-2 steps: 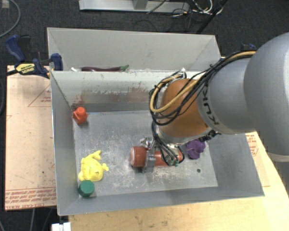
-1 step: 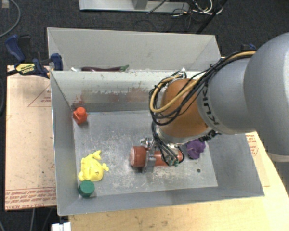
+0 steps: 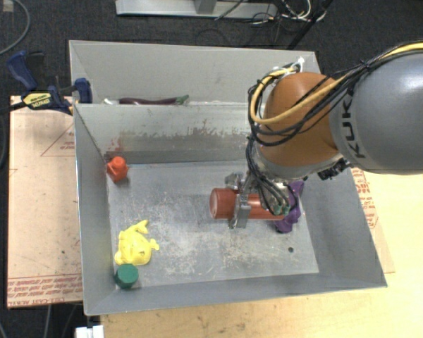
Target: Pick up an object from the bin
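A red cylinder (image 3: 224,203) lies on its side on the bin floor, right of the middle. My gripper (image 3: 238,215) is down right at it, its grey metal end crossing the cylinder's middle. A purple thing (image 3: 290,217) lies against the cylinder's right end, partly hidden under the arm's wrist. The cylinder's right half is partly hidden by the gripper and its cables.
A small orange thing (image 3: 116,168) sits at the back left of the floor. At the front left lie a yellow soft toy (image 3: 135,245) and a green cap (image 3: 126,277) just in front of it. The orange wrist cover and cables hang over the bin's right part.
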Robot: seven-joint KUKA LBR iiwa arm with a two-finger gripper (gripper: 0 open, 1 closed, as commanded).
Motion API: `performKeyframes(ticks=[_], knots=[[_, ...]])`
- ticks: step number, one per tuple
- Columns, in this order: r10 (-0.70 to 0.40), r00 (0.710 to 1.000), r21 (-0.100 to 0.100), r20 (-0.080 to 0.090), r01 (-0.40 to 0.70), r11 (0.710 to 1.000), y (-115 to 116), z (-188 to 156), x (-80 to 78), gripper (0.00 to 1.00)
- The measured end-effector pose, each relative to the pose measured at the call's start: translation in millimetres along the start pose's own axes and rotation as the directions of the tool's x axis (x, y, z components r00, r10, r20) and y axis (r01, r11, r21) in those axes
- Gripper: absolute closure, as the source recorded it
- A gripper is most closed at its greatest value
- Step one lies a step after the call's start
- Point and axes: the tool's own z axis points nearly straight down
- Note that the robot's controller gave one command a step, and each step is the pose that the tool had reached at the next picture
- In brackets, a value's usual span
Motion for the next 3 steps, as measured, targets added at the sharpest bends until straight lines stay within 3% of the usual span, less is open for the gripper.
performKeyframes(ticks=[1,2,3], knots=[[0.0,1.0,0.0,0.0,0.0,1.0,0.0,0.0,0.0,1.0],[0.003,1.0,-0.001,0.003,-0.003,1.0,6.5,-111.7,-11.0,1.0],[0.003,1.0,-0.001,0.003,-0.003,1.0,6.5,-111.7,-11.0,1.0]])
